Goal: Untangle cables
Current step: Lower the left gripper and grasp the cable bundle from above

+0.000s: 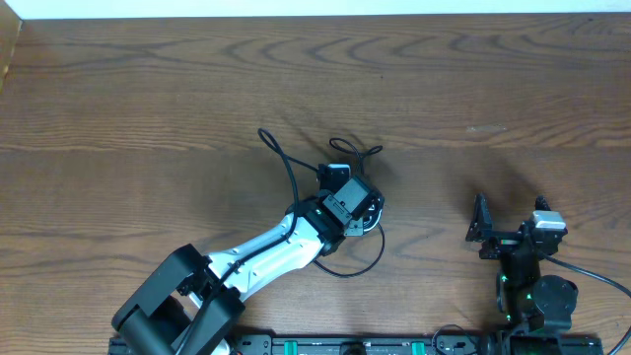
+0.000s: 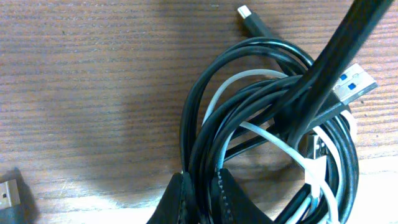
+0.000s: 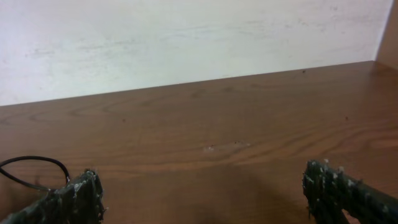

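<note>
Near right edge of the tabletop [image 1: 148, 89]: right gripper [image 3: 202, 180] was raised, fingers [image 3: 74, 196] spread fully apart, nothing between them, touching nothing. A thin black loop [image 3: 34, 165] showed off to its left.

Near left: the left arm [image 1: 266, 247] reached diagonally in toward the centre. Left gripper [image 2: 202, 190] was pinched together, clamped on two or three black strands [image 2: 202, 146] at the near edge of the tangle.

The cables [image 2: 273, 124] lay in one knotted coil at mid-tabletop, just beyond and around the left gripper's tips. Black loops wound round each other, and a white cable [image 2: 283, 146] threaded through the middle. A flat plug with a blue tongue [image 2: 351, 84] stuck out at the coil's right side. A small slim plug [image 2: 249, 15] pointed away at the far edge. Another metal plug [image 2: 7, 196] lay apart, near left.

Overhead, one black tail [image 1: 281, 158] ran far-left from the bundle, and another curved near-right past the wrist.

Far: bare wood, then a pale wall [image 3: 186, 37].
</note>
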